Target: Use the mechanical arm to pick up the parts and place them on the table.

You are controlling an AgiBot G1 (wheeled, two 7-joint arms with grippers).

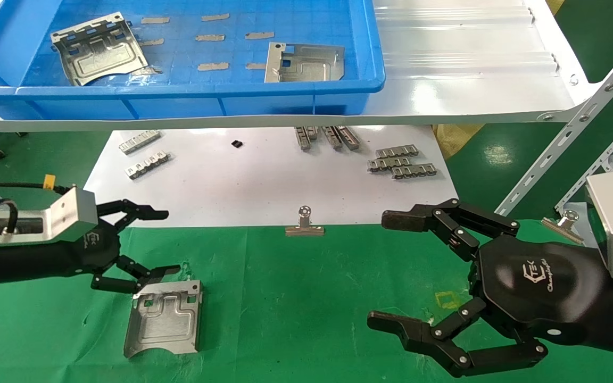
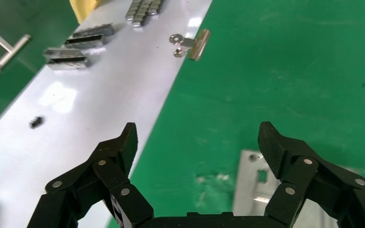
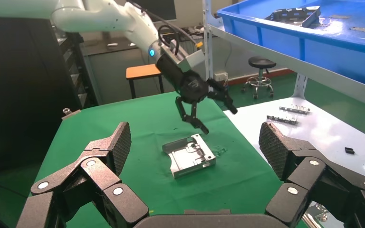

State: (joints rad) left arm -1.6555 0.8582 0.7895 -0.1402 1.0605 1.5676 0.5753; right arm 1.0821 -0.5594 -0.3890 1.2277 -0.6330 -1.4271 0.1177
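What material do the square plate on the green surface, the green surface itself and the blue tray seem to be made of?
Plate: apparently thin stamped sheet metal, silvery matte, with embossed outlines and a folded slotted rim. It lies free below the open left claw.
Green surface: probably cloth, since it wrinkles and a binder clip sits at its edge.
Blue tray: likely moulded plastic, smooth and uniformly coloured, with a rounded rim.

Left gripper [image 1: 149,242] spread wide above green table [image 1: 296,298], one silvery part [image 1: 164,318] flat just beneath its lower finger, two more parts [image 1: 99,48] in blue tray [image 1: 189,96] on shelf, right gripper [image 1: 391,271] gaping, parked above cloth at right.
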